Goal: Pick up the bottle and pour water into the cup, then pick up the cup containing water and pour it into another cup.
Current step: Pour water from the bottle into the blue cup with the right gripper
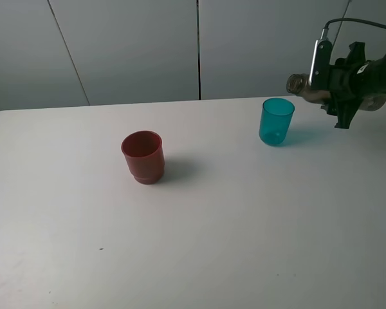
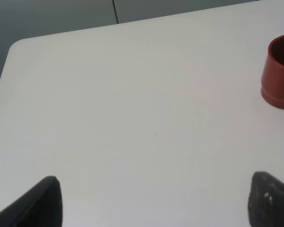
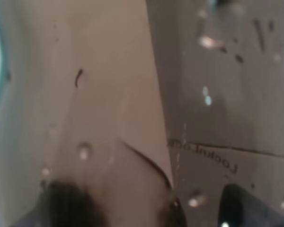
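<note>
My right gripper (image 1: 340, 87) is shut on the smoky grey-brown bottle (image 1: 303, 84) and holds it tipped almost level. Its open neck points left, just above and to the right of the teal cup (image 1: 276, 121), which stands upright at the back right of the table. In the right wrist view the bottle (image 3: 132, 118) fills the frame, with droplets on its wall. The dark red cup (image 1: 143, 157) stands upright left of the middle; it also shows in the left wrist view (image 2: 279, 71). My left gripper (image 2: 158, 202) is open and empty above bare table, well away from the red cup.
The white table (image 1: 244, 232) has a rounded far left corner (image 2: 19, 47). A grey panelled wall (image 1: 135, 45) stands behind it. A cable (image 1: 363, 24) runs above the right arm.
</note>
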`<action>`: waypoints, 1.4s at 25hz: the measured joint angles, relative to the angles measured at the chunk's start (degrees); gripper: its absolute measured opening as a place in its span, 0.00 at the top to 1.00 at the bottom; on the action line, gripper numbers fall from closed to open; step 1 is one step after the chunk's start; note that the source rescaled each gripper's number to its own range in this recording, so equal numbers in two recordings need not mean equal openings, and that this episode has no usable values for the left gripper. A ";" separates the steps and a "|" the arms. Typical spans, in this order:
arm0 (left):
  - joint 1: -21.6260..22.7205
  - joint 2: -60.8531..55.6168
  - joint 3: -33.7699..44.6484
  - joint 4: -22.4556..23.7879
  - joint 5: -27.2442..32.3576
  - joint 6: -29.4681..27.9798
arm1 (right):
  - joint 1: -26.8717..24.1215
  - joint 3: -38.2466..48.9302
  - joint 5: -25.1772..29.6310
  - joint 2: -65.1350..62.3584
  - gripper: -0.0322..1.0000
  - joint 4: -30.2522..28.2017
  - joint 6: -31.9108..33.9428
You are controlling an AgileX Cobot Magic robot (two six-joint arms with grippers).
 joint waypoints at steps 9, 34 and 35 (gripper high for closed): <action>0.00 0.00 0.00 0.00 0.00 0.00 | 0.00 -0.12 -0.10 0.00 0.94 -1.57 -7.78; 0.00 0.00 0.00 0.00 0.00 0.00 | 0.75 -4.54 -2.87 0.00 0.94 -1.57 -13.40; 0.00 0.00 0.00 0.00 0.00 0.00 | 0.75 -4.54 -2.23 0.00 0.94 -1.57 -13.57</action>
